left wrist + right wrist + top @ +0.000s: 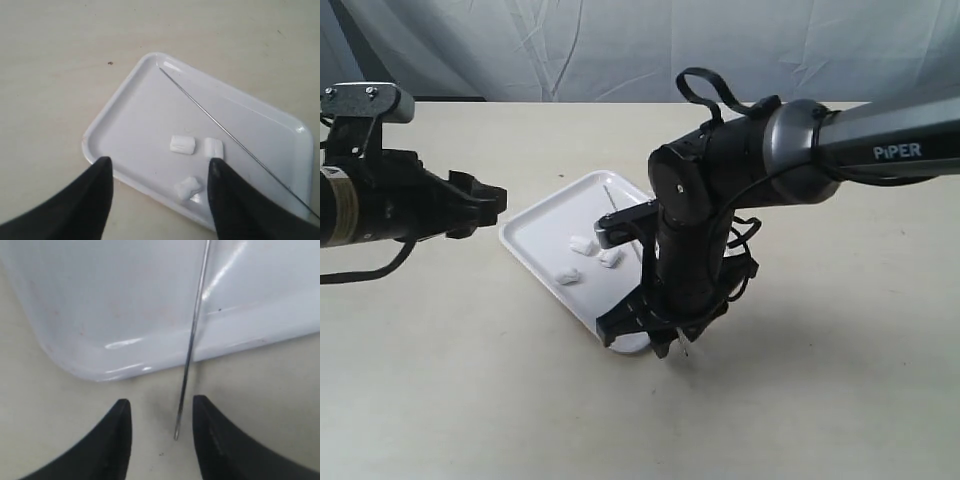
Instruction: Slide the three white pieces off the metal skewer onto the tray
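The white tray [535, 232] lies in the middle of the table. Three white pieces [182, 144] [213, 148] [188, 187] lie loose on its floor, off the skewer. The bare metal skewer [220, 127] lies diagonally across the tray, and its near end [180, 410] sticks out past the rim over the table. My right gripper [161, 401] is open at that corner of the tray [75, 340], with the skewer's end between its fingers and touching neither. My left gripper [159, 167] is open and empty, beside the tray's left edge.
The beige tabletop [440, 380] surrounds the tray. A grey cloth backdrop [620, 40] hangs behind the table. The right arm [740, 170] reaches over the tray's near right part and hides it in the exterior view.
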{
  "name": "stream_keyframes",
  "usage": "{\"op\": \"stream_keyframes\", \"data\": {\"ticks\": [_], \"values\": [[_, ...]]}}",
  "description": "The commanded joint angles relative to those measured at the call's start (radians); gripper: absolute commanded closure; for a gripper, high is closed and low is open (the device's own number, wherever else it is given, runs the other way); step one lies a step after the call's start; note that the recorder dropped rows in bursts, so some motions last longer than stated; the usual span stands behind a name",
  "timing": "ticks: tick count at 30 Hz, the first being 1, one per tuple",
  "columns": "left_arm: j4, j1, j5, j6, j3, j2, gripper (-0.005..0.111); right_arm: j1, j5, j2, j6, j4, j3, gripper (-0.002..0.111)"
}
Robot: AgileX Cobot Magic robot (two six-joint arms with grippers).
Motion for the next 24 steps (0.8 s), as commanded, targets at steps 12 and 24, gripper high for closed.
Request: {"op": "stream_keyframes", "data": {"ticks": [12,24], "values": [[-0.028,-0.002,0.033,-0.031,0.304,-0.603,0.052,0.011,0.169,-0.369,0.000,-0.013,0.025,0.069],[0.435,-0.002,-0.307,-0.422,0.415,-1.141,0.052,0.233,-0.368,-1.056,0.018,-0.026,0.650,0.069]]}}
